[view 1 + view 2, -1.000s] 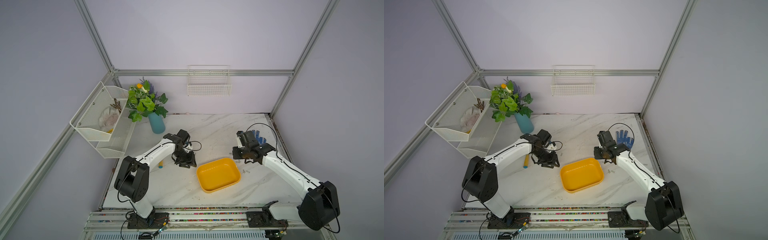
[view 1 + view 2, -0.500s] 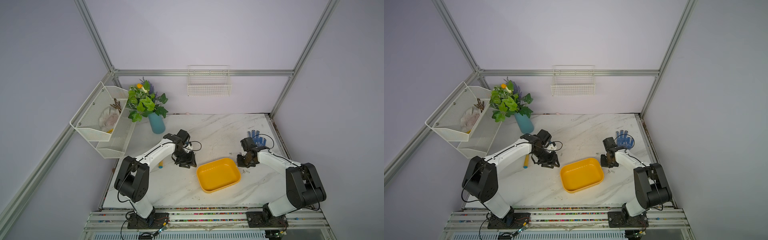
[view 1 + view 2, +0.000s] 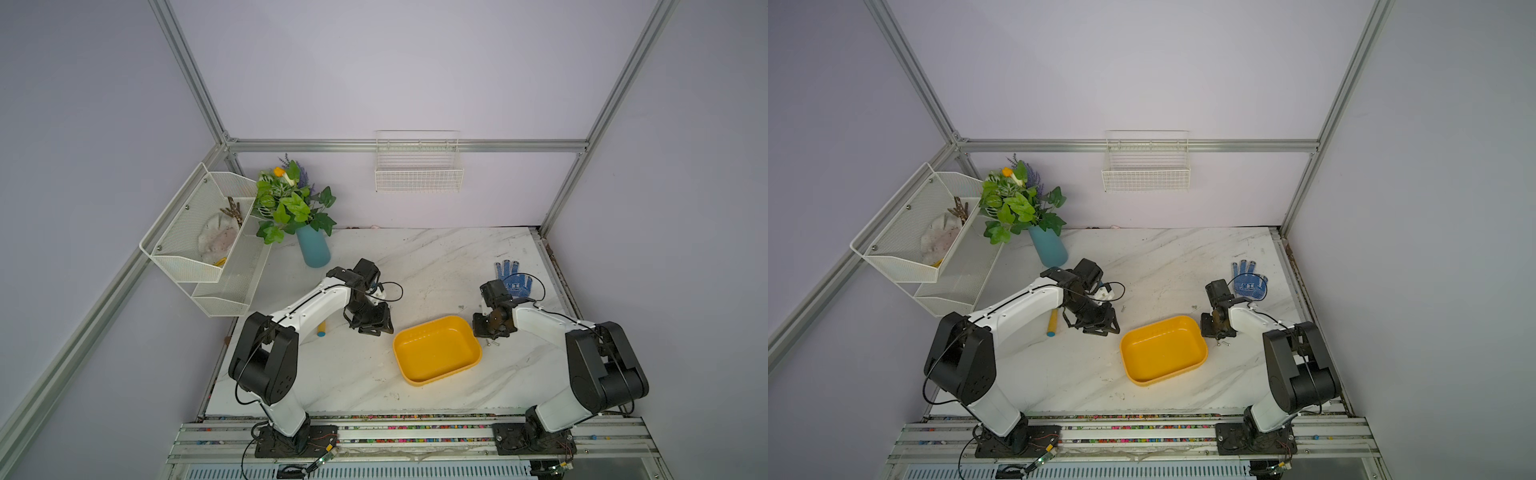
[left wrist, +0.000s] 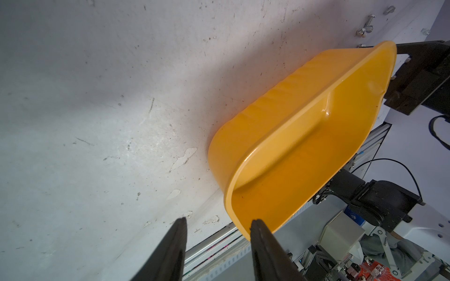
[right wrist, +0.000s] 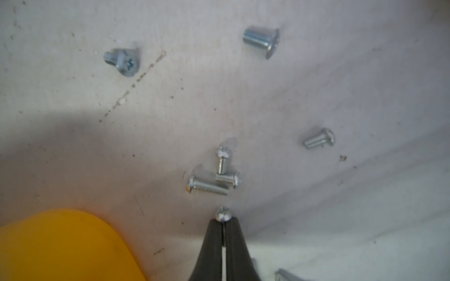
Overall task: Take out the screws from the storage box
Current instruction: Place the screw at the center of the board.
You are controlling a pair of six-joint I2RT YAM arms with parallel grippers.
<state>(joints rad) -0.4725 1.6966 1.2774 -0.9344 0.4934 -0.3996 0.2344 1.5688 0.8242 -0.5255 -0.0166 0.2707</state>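
screws (image 5: pixel 209 186) are lying loose on the surface (image 5: pixel 341 85) just beside the box (image 3: pixel 436 351); we are pinching one in our right tool (image 5: pixel 223 219), while our left tool (image 4: pixel 218 220) is hovering half open, empty, by the box.

The right gripper (image 5: pixel 223 222), carrying a tiny silvery metal screw (image 5: pixel 224 213), has come nearer and lower beside the shallow yellow-orange plastic storage box (image 3: pixel 436 353), its arm folding upright.

The scuffed marble table (image 3: pixel 436 257) bears the storage box (image 3: pixel 436 351), screws (image 5: pixel 209 187) (scattered), glove (image 3: pixel 513 280), vase (image 3: pixel 313 249).
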